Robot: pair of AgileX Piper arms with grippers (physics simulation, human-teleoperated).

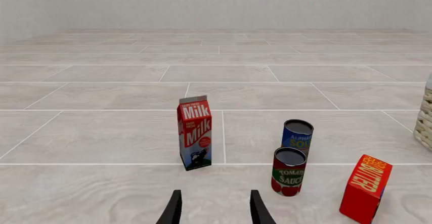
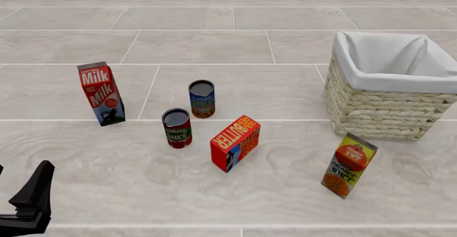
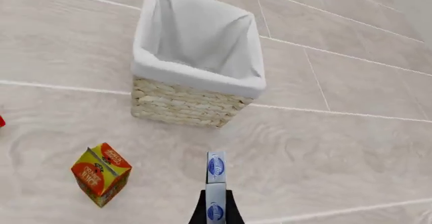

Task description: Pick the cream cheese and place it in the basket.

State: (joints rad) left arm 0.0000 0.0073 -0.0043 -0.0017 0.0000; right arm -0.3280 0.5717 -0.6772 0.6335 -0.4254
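Note:
The cream cheese (image 3: 215,176), a small pale blue-and-white box, is held edge-on in my right gripper (image 3: 216,197), whose jaws are shut on it above the floor. The basket (image 3: 182,102) stands ahead of it, with the white liner folded over its rim. In the front view the basket (image 2: 371,114) is at the right, and the right gripper and cream cheese are out of view. My left gripper (image 1: 214,206) is open and empty. It shows at the near left of the front view (image 2: 34,194), well short of the milk carton.
A milk carton (image 2: 100,93) stands at the left. A soup can (image 2: 202,99) and a tomato sauce can (image 2: 177,128) stand in the middle. A red-orange butter box (image 2: 235,143) is near them. An orange juice carton (image 2: 349,165) stands in front of the basket.

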